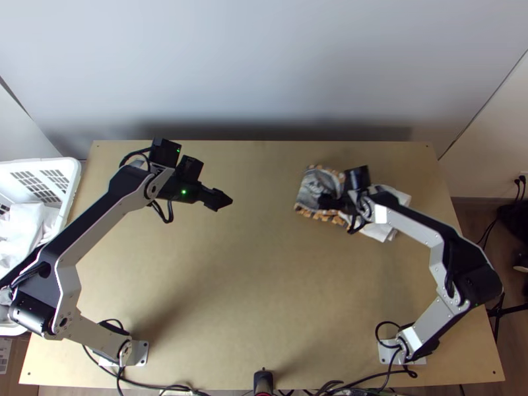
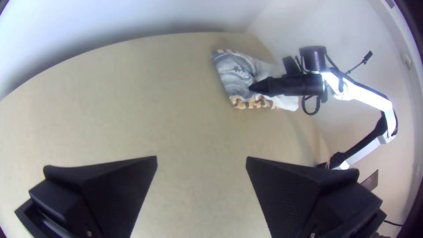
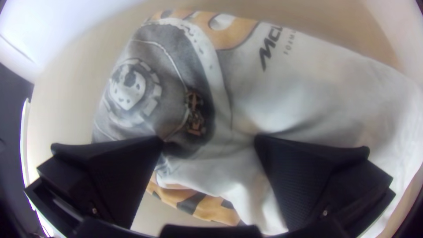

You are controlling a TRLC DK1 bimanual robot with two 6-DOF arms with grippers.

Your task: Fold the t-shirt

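Left claw (image 1: 223, 200) is spread wide, high over the desk (image 1: 264, 284) on the eleven o'clock side, with bare desk seen between its two flat black fingers (image 2: 110, 185). Seen from high up, with the desk as a clock, the right claw (image 1: 323, 200) is near one o'clock, down at the t-shirt (image 1: 313, 187). Its fingers (image 3: 299, 176) are wide apart too, and the cloth shows in the gap, all wrinkly but not squeezed. The t-shirt lies on the desk between one and two o'clock, in a small, messy bundle with layers on top of each other. Grey cloth with a picture on it is on the bundle's nine o'clock side, and plain white cloth is on its three o'clock side. Orange bits with dark spots peek out at its twelve o'clock edge and along its seven o'clock edge. A white basket (image 1: 46, 160) sits at the desk's side, between nine and ten o'clock, with white cloth (image 1: 20, 231) in it. Black wires (image 1: 389, 373) curl along the desk's near edge, between five and seven o'clock.
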